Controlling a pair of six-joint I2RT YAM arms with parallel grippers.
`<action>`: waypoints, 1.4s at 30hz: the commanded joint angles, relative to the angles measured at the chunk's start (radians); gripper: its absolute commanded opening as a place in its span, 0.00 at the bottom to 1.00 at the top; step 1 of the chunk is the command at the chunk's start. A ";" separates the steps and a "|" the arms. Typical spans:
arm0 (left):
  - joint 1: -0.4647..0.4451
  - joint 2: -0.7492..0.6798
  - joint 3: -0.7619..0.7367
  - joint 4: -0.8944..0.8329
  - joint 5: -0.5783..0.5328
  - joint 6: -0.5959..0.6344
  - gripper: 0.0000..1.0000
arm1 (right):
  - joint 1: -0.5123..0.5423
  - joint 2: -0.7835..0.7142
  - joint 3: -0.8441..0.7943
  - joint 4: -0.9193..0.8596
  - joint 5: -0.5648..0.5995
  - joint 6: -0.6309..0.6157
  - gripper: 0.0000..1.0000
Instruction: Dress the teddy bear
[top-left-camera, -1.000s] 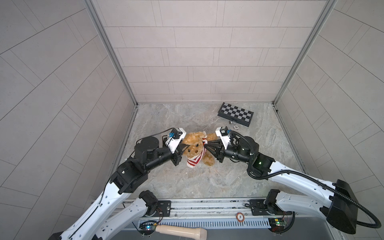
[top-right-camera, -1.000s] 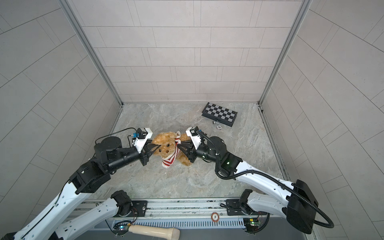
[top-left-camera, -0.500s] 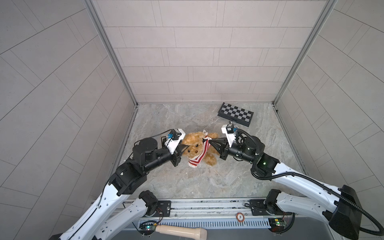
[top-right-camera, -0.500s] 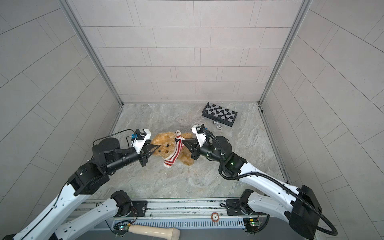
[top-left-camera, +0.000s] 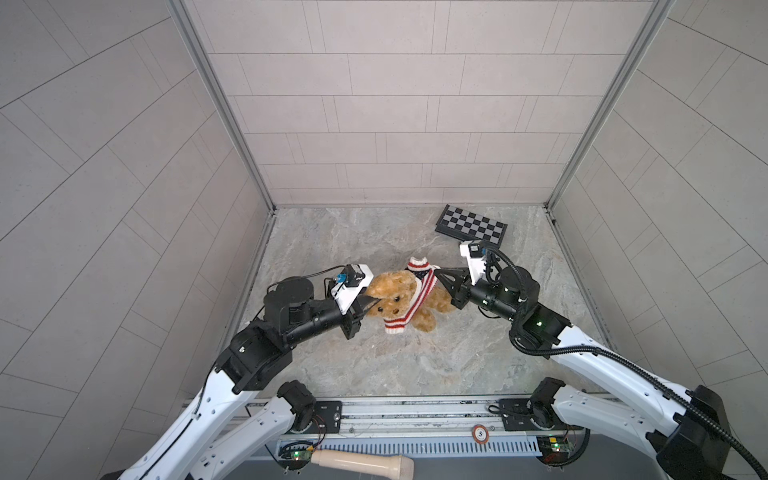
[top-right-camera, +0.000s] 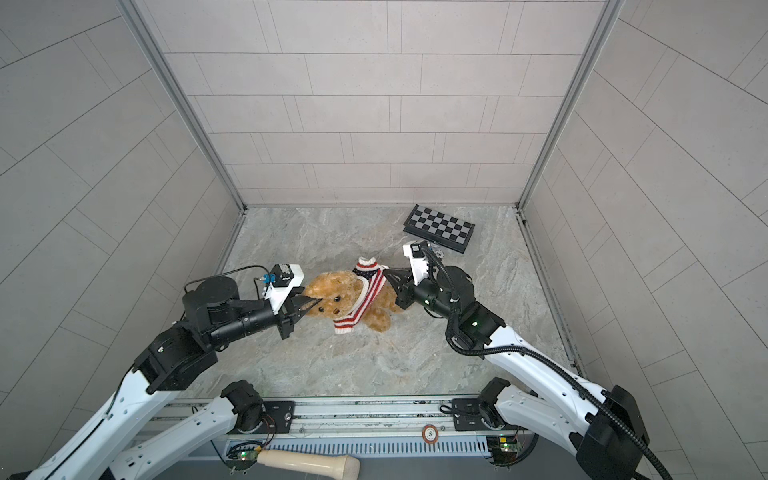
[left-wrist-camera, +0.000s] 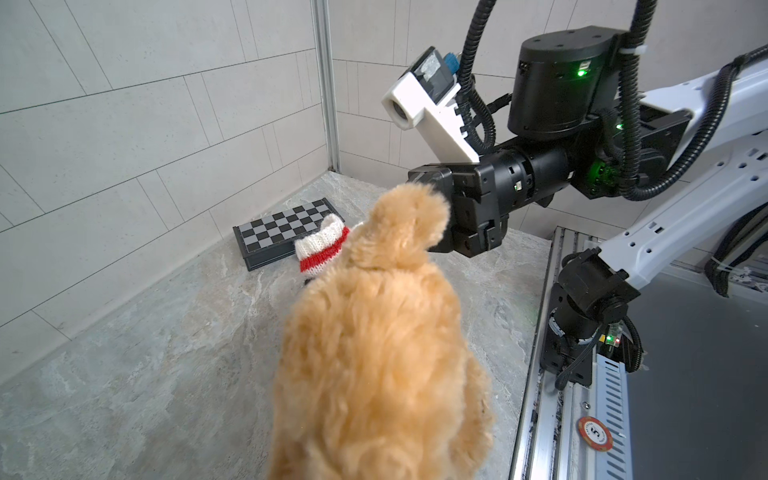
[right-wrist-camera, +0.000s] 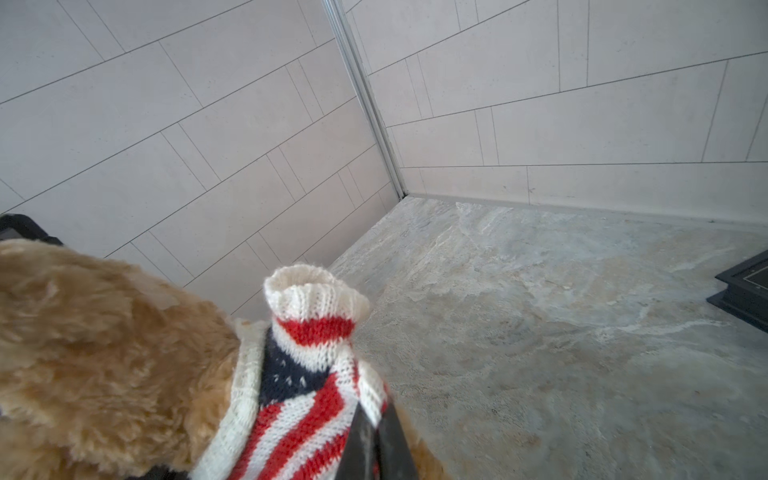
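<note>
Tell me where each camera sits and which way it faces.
Top views: overhead, looking down at the teddy bear; both arms show, with the left gripper and right gripper at it.
Left wrist: behind the bear's head, facing the chessboard; the right arm shows.
Right wrist: facing the back corner over the sweater; its own fingers pinch it.
Shared: both wrist views show bear and sweater.

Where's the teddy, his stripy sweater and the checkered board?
teddy bear (top-left-camera: 390, 289): a top view, its head.
striped sweater (top-left-camera: 420, 296): a top view, its striped front.
chessboard (top-left-camera: 473, 223): a top view, its checkered top.
</note>
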 joint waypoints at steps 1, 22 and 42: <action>0.007 -0.028 -0.002 -0.014 0.062 0.004 0.00 | -0.027 0.000 0.000 -0.023 0.112 0.022 0.00; 0.009 -0.085 0.023 0.057 0.054 -0.047 0.00 | -0.032 -0.018 -0.035 0.014 0.043 -0.051 0.00; 0.009 -0.089 0.043 0.061 0.031 -0.053 0.00 | -0.030 -0.121 -0.131 0.189 -0.215 -0.168 0.31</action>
